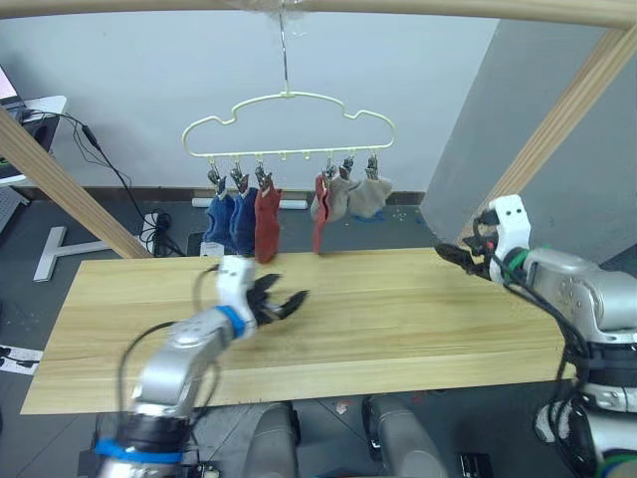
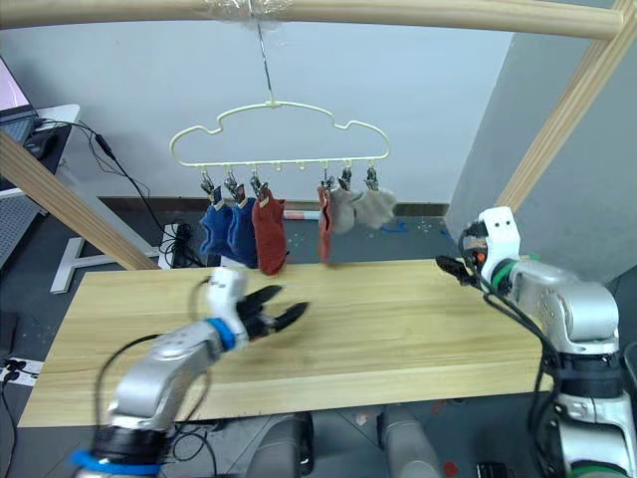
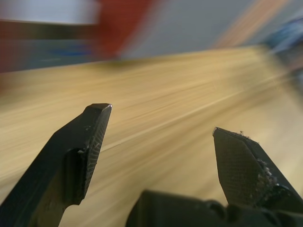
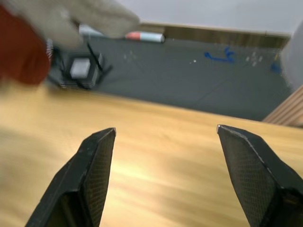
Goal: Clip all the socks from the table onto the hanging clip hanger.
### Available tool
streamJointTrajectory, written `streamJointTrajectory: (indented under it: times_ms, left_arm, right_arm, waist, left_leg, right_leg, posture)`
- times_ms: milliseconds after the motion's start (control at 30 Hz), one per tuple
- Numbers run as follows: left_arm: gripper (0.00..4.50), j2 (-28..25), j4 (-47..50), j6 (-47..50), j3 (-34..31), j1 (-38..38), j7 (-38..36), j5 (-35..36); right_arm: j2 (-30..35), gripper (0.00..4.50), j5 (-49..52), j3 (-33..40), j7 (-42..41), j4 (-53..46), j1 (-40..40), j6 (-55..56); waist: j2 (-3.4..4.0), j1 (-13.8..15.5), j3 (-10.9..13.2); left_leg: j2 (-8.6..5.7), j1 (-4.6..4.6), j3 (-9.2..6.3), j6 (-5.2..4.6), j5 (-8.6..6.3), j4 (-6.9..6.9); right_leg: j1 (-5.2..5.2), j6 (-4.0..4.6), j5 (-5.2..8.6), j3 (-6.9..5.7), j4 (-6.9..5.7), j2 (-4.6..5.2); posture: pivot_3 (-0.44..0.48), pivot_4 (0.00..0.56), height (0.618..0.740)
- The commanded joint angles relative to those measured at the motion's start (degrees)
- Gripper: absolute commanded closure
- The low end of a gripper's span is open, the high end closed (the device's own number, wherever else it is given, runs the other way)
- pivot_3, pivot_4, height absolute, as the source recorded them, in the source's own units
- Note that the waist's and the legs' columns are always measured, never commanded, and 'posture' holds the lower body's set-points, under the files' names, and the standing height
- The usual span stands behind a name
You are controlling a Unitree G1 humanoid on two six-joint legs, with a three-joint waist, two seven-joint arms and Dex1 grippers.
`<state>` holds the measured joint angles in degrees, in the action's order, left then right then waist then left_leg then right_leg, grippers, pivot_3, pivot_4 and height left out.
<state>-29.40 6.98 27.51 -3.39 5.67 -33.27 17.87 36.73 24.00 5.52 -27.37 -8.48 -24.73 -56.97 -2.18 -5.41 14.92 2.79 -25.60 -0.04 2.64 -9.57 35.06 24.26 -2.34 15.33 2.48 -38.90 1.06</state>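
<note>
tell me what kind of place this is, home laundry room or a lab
Most likely a lab or test room, not a home: a wooden rail frame built around a plain plank table, loose cables across a dark grey floor, and a clip hanger of socks set up as a rig.

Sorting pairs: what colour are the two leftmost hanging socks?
Blue, clearest in the left eye view.

Thick light wooden rail frame (image 1: 557, 129): top rail across, slanted posts left and right. Pale wall (image 1: 149, 70) behind; grey panel (image 1: 478, 129) at the right. Dark grey floor (image 1: 100, 214). Black cables (image 1: 109, 164) trail down from a white desk (image 1: 40, 105) at far left toward a bundle on the floor (image 1: 154, 234). White stand foot (image 1: 60, 249) on the floor, left. Small tube with a red end (image 4: 144, 36) by the baseboard; blue marks (image 4: 220, 55) on the floor nearby
</note>
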Motion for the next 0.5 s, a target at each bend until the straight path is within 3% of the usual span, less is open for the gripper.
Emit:
streamJointTrajectory:
  times_ms: [33, 133, 300, 500]
  left_arm:
    - [0.55, -5.40, 1.85, -2.63, -7.84, -5.57, -1.71, -0.26]
    - [0.55, -11.38, 2.12, -3.53, -16.18, -12.90, -4.54, 0.44]
    - [0.55, -14.08, 0.94, -4.93, -25.78, -17.83, -7.70, 3.38]
    - [0.55, -11.28, 0.85, -6.09, -24.19, -15.39, -6.48, 3.42]
  right_arm:
    - [2.80, 0.94, -1.53, 0.32, -5.04, -3.09, 3.99, 8.97]
    - [4.48, 0.94, -1.73, 2.01, -9.78, -3.82, 8.58, 17.11]
    - [6.85, 0.94, -4.31, 1.61, -15.24, -1.67, 14.13, 28.03]
    - [5.36, 0.94, -4.67, 2.80, -16.13, 1.23, 15.05, 32.14]
  waist:
    - [0.00, 0.28, 0.00]
    - [-0.01, 0.52, 0.00]
    - [-0.03, 2.13, -0.33]
    - [-0.08, 3.63, -2.78]
  left_leg:
    - [0.00, 0.00, 0.04, 0.00, 0.00, 0.00]
    - [-0.02, -0.02, 0.11, 0.01, -0.01, -0.01]
    - [-0.02, -0.01, 0.08, 0.02, -0.01, -0.01]
    - [-0.05, 0.00, 0.16, 0.04, 0.00, 0.02]
  right_leg:
    - [-0.01, 0.00, 0.00, 0.02, 0.05, 0.02]
    - [-0.01, -0.01, 0.00, 0.06, 0.11, 0.11]
    - [-0.02, 0.02, 0.01, -0.05, 0.12, 0.16]
    - [-0.09, 0.00, -0.04, -0.05, 0.17, 0.20]
  posture:
    - [-0.047, 0.221, 0.740]
    - [-0.025, 0.213, 0.740]
    - [0.024, 0.160, 0.740]
    - [0.028, 0.086, 0.740]
